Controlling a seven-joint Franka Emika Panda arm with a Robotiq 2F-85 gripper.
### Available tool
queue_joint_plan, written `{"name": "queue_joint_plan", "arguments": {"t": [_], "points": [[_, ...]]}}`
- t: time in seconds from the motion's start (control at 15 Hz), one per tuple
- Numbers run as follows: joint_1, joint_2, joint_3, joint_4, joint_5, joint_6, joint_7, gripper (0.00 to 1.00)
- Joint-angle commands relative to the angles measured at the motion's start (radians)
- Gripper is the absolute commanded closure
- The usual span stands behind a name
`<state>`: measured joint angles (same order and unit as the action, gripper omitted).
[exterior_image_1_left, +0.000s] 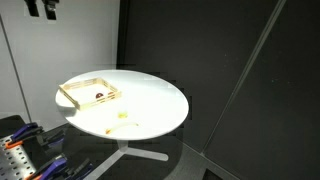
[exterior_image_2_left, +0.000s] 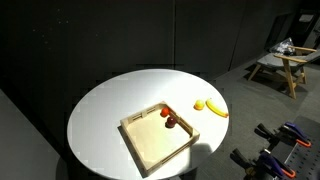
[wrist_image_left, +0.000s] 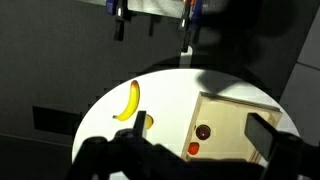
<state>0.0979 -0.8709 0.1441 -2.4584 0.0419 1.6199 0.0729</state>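
Observation:
A round white table (exterior_image_1_left: 150, 100) carries a shallow wooden tray (exterior_image_1_left: 68, 96) with a dark red fruit (wrist_image_left: 203, 131) and a brighter red one (wrist_image_left: 194, 149) in one corner. A banana (wrist_image_left: 127, 102) and a small yellow piece (wrist_image_left: 147, 122) lie on the table (exterior_image_2_left: 105, 110) outside the tray (exterior_image_2_left: 140, 113). My gripper (exterior_image_1_left: 40, 8) hangs high above the table, off to the tray's side. In the wrist view the gripper (wrist_image_left: 203, 128) is open and holds nothing; its two dark fingers (wrist_image_left: 262, 133) frame the tray (wrist_image_left: 230, 115) far below.
Mostly dark wall panels surround the table. Blue and orange clamps (exterior_image_1_left: 20, 140) sit low beside the table; in an exterior view clamps (exterior_image_2_left: 280, 140) also show. A wooden armchair (exterior_image_2_left: 285, 62) is further off. The banana (exterior_image_2_left: 212, 107) lies near the table's edge.

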Motion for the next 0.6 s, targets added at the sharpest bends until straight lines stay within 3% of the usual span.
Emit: {"name": "queue_joint_plan", "arguments": {"t": [0.0,0.53], "points": [[-0.014,0.05,0.006,-0.01,-0.004,0.058,0.025,0.0],[-0.011,0.202,0.0,-0.024,0.01,0.215,0.047,0.0]]}}
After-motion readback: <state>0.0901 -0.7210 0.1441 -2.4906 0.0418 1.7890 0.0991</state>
